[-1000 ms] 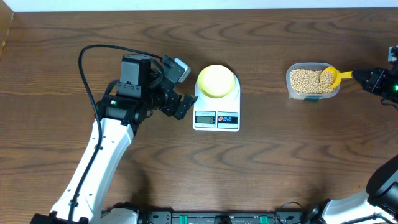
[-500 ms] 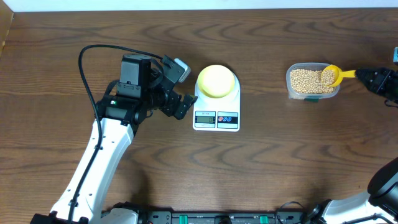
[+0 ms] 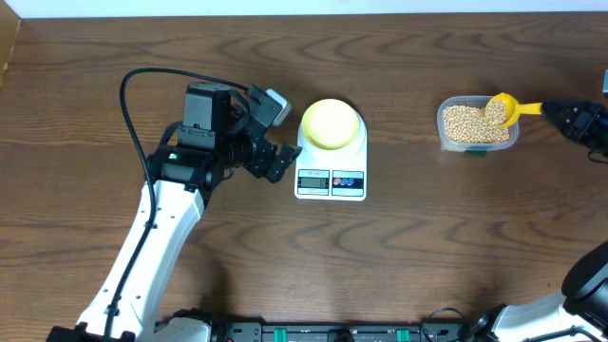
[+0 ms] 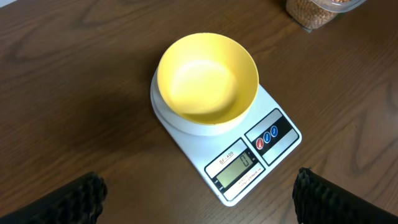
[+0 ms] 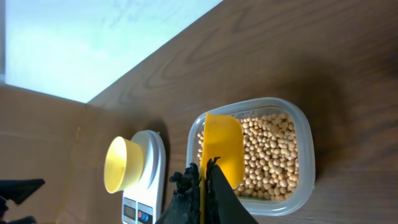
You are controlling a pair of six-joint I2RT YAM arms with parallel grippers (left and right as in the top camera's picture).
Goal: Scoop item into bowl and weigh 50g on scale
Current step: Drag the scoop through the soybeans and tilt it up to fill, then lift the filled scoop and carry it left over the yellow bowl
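Now, right end effector (image 3: 551, 111) grips yellow scoop (image 3: 501, 110) over beans (image 3: 464, 123).

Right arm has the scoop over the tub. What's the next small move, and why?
Probably lift the scoop level and carry it left toward the bowl. It looks loaded with beans above the tub, held in the shut right gripper, while the bowl on the scale is empty.

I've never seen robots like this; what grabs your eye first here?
A bright yellow scoop, pinched by the right arm's fingers, hangs over a clear tub of tan beans at the far right. In the middle, an empty pale yellow bowl rests on a white scale.
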